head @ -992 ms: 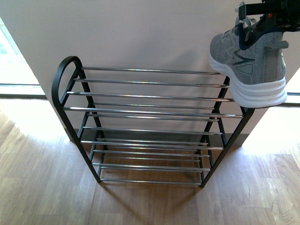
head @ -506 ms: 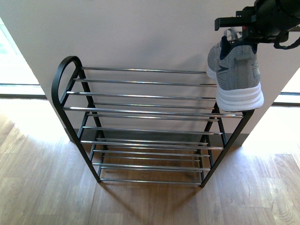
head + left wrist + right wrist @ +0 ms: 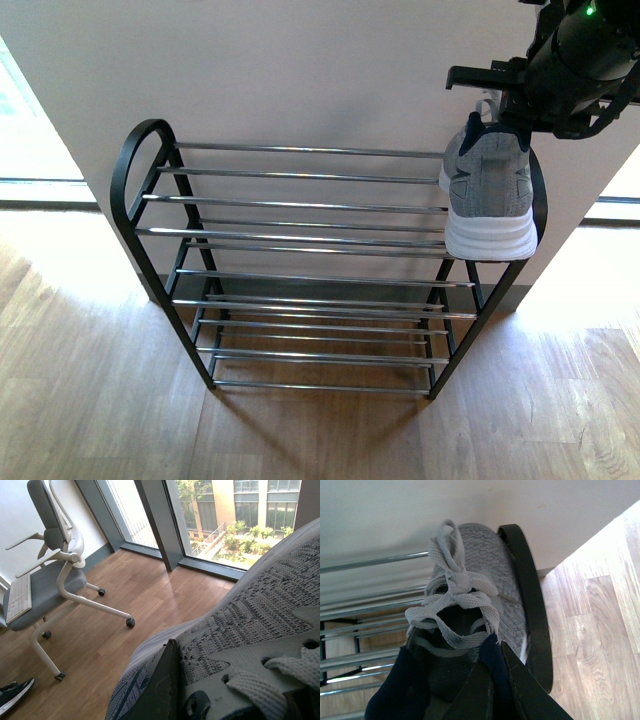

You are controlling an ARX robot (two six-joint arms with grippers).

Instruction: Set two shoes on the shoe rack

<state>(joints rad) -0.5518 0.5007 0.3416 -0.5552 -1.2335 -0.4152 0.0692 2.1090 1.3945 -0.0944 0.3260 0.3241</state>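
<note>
The shoe rack [image 3: 300, 240] stands against the wall, with a black frame and chrome bars. My right gripper [image 3: 505, 115] is shut on one grey shoe [image 3: 488, 200] by its navy collar. It holds the shoe heel toward the camera at the right end of the top tier, sole about level with the bars. Contact with the bars cannot be told. In the right wrist view the shoe [image 3: 480, 580] hangs from the gripper [image 3: 490, 667] beside the rack's black end loop [image 3: 527, 605]. The left gripper [image 3: 172, 680] is shut on the other grey shoe [image 3: 250, 620], out of the front view.
Wood floor [image 3: 100, 400] lies in front of the rack, with a bright window strip at either side. The left wrist view shows a grey office chair [image 3: 50, 575] on castors, tall windows [image 3: 225, 515] and a dark shoe [image 3: 12, 692] on the floor.
My right gripper has carried its shoe leftward and down from above the rack's right corner. The shoe has turned heel toward the camera and now sits at top-tier height.
</note>
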